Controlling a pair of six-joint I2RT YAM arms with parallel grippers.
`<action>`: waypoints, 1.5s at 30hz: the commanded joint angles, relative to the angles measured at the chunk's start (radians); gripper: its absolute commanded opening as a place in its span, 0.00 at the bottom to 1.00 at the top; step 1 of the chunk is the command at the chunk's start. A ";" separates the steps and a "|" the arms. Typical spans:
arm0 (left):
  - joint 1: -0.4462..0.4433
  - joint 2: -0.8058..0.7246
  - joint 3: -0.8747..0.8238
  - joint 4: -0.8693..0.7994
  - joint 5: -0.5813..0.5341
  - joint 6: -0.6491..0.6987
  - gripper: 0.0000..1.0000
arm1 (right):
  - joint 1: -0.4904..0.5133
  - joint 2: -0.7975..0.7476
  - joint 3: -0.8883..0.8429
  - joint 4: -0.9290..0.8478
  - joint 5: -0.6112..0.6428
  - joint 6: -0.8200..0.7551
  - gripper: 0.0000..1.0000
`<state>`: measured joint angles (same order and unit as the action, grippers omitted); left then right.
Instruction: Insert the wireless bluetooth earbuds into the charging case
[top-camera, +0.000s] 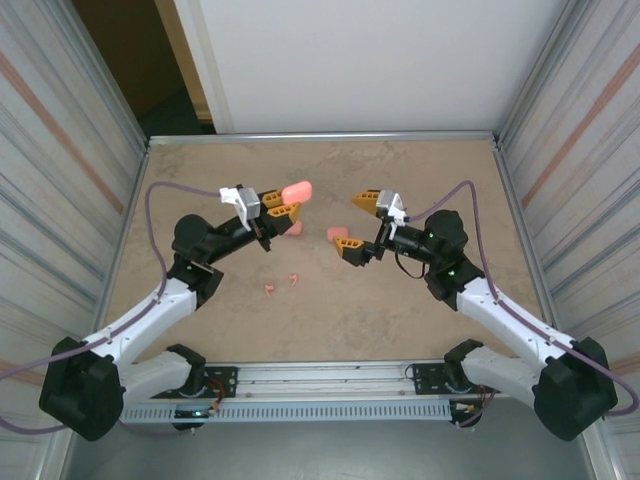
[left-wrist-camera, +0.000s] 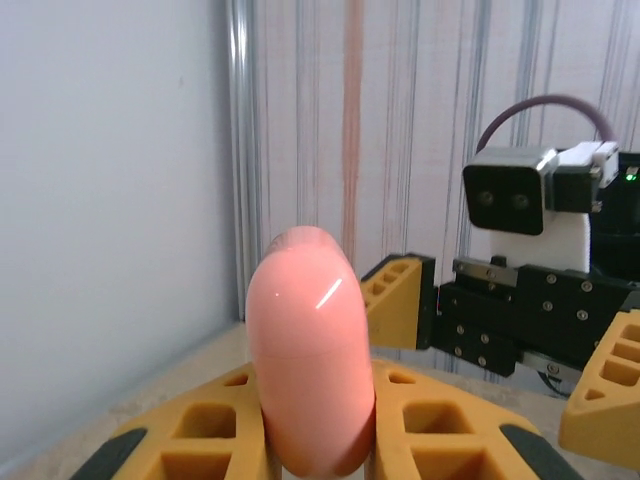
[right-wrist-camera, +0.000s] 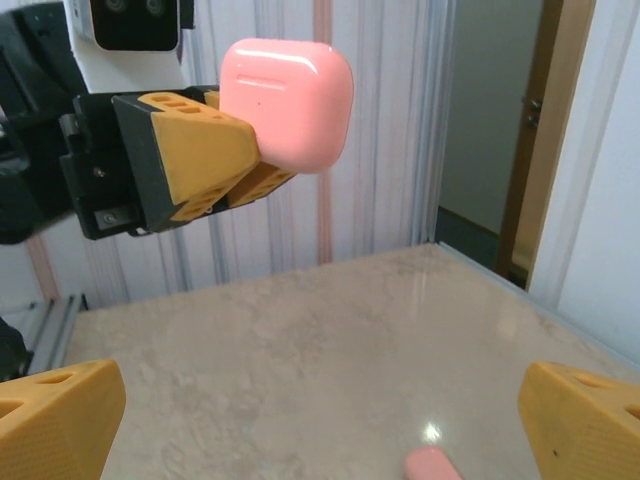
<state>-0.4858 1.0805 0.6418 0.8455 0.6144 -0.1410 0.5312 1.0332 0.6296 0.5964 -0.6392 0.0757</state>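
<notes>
Left gripper (top-camera: 284, 206) clamps pink case (top-camera: 297, 190) above beige marbled table (top-camera: 340, 310). Right gripper (top-camera: 357, 224) released, fingers apart. Striped panels (top-camera: 60, 150) flank table.

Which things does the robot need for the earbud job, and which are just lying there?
For the job: pink charging case in the left gripper; tiny earbuds on the table.
Just lying about for now: two more pink cases on the table.
</notes>
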 joint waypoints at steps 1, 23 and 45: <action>0.006 0.023 0.060 0.118 0.043 0.041 0.00 | -0.005 0.021 0.060 0.119 -0.067 0.104 0.99; 0.006 0.107 0.051 0.276 0.174 -0.050 0.00 | 0.013 0.174 0.307 0.055 -0.158 0.109 0.95; 0.005 0.116 0.053 0.268 0.173 -0.039 0.00 | 0.044 0.253 0.416 -0.070 -0.015 0.103 0.88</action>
<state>-0.4839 1.1934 0.6788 1.0752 0.7677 -0.1837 0.5694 1.2762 1.0046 0.5301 -0.6765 0.1787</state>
